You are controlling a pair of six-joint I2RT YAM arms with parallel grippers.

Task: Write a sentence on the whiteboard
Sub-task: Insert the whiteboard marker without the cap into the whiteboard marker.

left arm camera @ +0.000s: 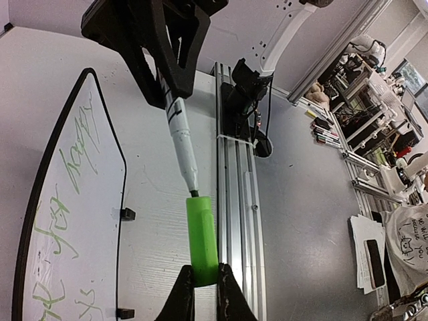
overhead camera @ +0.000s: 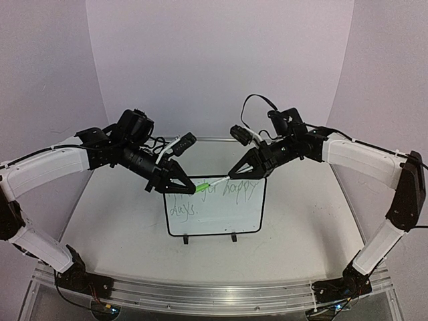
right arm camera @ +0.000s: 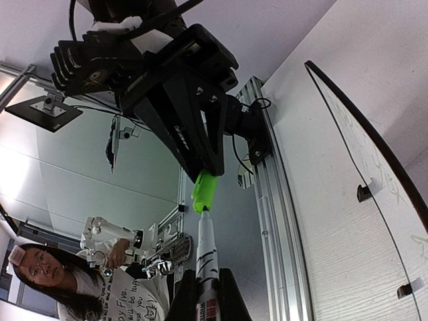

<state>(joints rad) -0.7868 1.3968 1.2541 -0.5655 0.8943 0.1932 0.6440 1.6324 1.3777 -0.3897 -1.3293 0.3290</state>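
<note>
Top external: whiteboard (overhead camera: 214, 219) flat on the table's (overhead camera: 301, 221) middle — green sentence (overhead camera: 234, 189) across its far part.
Left gripper (overhead camera: 192, 189): clenched on a green cap (overhead camera: 201, 190) above the board's far edge.
Right gripper (overhead camera: 233, 175): clamped on a white marker (overhead camera: 219, 181) — tip at the cap's mouth.

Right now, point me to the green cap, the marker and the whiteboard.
green cap (left arm camera: 200, 234), left wrist view, middle of its side.
marker (left arm camera: 182, 137), left wrist view, white barrel.
whiteboard (overhead camera: 231, 214), top external view, bare lower area.
</note>
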